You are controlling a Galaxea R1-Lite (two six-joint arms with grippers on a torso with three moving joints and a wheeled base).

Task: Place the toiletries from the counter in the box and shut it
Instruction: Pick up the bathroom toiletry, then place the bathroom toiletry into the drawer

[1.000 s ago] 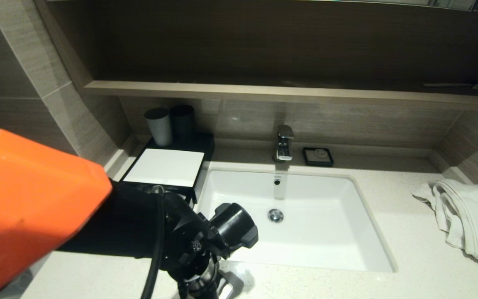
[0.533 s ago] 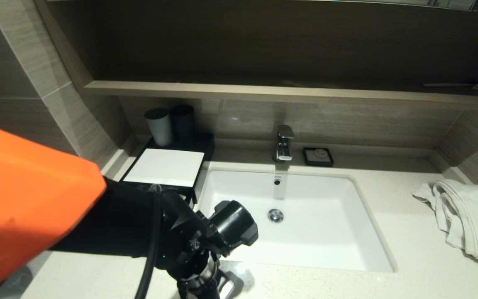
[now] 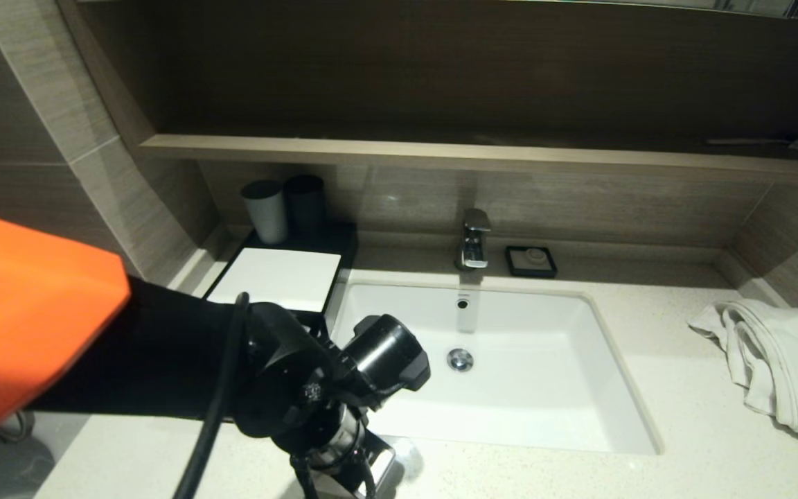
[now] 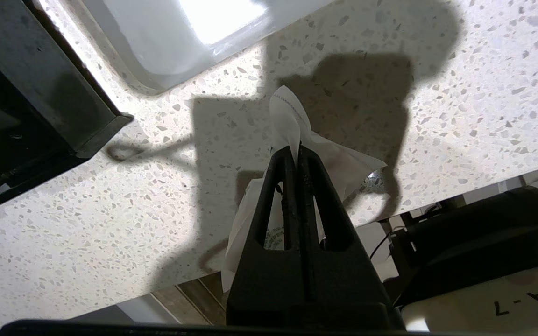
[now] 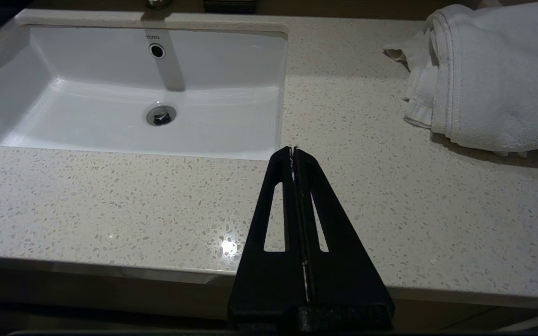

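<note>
- The box (image 3: 281, 281) is seen at about ten o'clock of the sink (image 3: 510, 416) on the table (image 3: 683, 443); its open dark front shows only in the left wrist view.
- A white plastic packet (image 4: 292, 121) is pinched by the closed fingers of the left gripper (image 4: 295, 149), off the table near its front edge; this is hidden in the head view.
- The packet is judged light, limp and slippery, best held well in from its crimped edge.
- The right gripper (image 5: 293, 151) is parked with fingers closed, empty, at five o'clock of the sink.

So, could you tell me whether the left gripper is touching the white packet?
Touching. In the left wrist view the left gripper is shut on the white packet, whose plastic sticks out past its tips.
</note>
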